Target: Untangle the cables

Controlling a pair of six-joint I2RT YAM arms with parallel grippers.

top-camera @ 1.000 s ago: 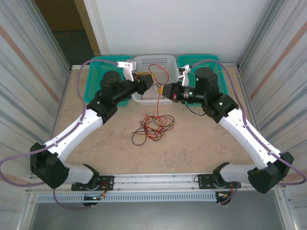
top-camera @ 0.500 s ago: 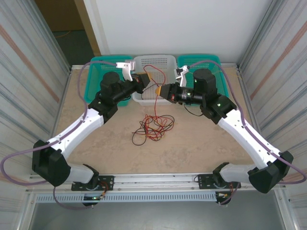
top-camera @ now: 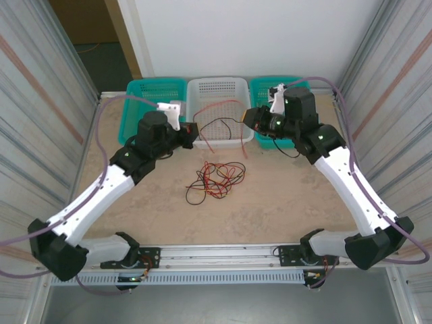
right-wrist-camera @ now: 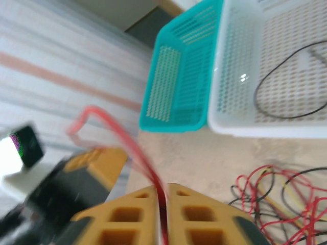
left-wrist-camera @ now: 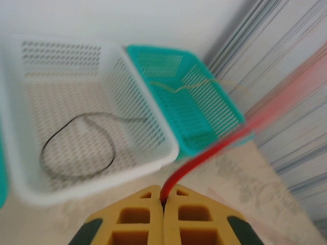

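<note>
Watching the left pincer (left-wrist-camera: 163, 196), I am seeing it clenching the red cable (left-wrist-camera: 214, 150) at its tips. That cable is arching over the white basket (left-wrist-camera: 138, 122) to the right pincer (right-wrist-camera: 162, 191), running between fingers standing barely apart; I cannot tell whether they are gripping. A black cable (left-wrist-camera: 113, 151) is lying in the basket, and the tangle (top-camera: 216, 179) is lying on the desk (top-camera: 283, 202) nearby.

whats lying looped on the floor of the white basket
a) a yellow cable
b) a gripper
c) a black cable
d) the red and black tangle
c: a black cable lies in a loop on the floor of the white basket, as both wrist views show, while the tangle lies outside it.
</note>
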